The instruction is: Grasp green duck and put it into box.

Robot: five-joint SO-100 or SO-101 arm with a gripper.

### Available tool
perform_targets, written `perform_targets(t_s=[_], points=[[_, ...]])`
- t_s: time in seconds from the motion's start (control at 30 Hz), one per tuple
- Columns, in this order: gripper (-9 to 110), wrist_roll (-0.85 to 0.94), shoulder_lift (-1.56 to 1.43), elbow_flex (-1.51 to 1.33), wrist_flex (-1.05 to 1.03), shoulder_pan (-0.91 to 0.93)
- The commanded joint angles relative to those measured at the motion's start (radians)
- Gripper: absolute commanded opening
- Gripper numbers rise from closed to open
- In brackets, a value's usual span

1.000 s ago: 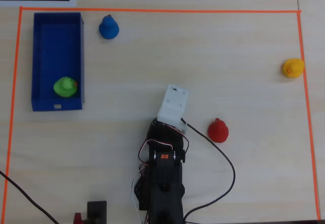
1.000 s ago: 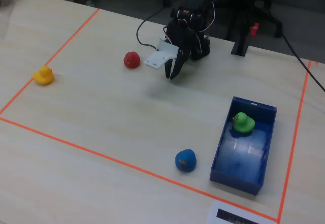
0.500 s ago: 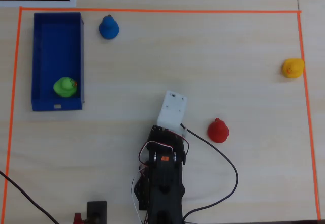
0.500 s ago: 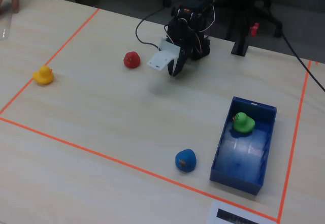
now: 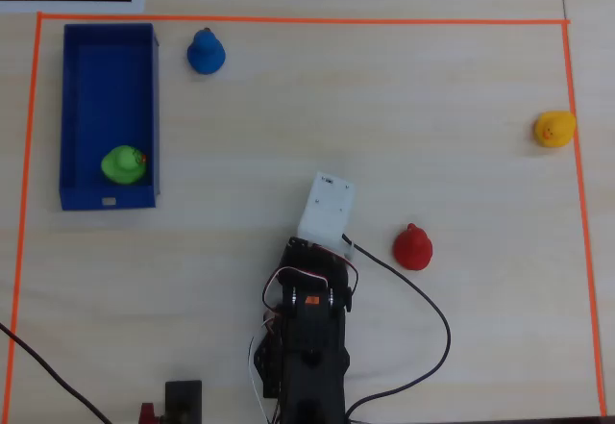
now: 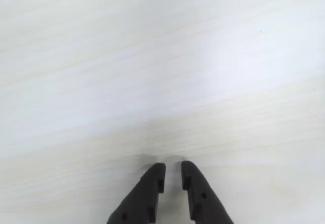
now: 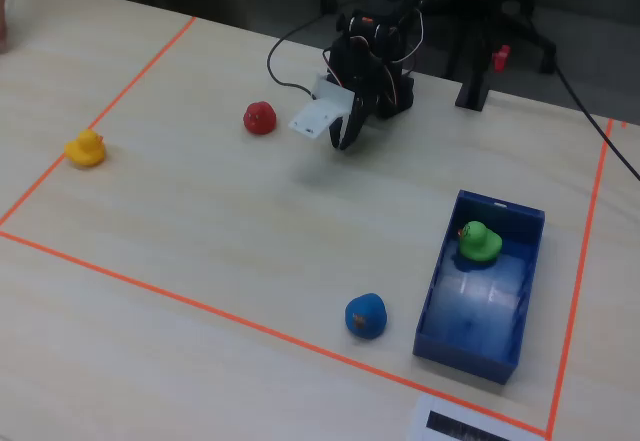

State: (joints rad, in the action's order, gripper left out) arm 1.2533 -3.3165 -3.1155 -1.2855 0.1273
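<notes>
Inside box: green duck.

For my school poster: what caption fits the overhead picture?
Green duck sits in the box; the gripper is empty over bare table.

In the overhead view, the green duck sits in the box, left of the arm.

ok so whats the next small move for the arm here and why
Probably none beyond settling at rest. The green duck already sits inside the blue box, near its end with the pale label. The gripper is nearly closed and empty over bare table, folded back near the arm's base, far from the box. The blue, red and yellow ducks aren't part of this job.
</notes>
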Motion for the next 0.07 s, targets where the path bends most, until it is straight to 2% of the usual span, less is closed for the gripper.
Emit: perform_targets(t_s=[0.0, 0.03], points=[[1, 0.002, 0.006, 0.005, -0.023, 0.008], [1, 0.002, 0.006, 0.005, -0.023, 0.008]])
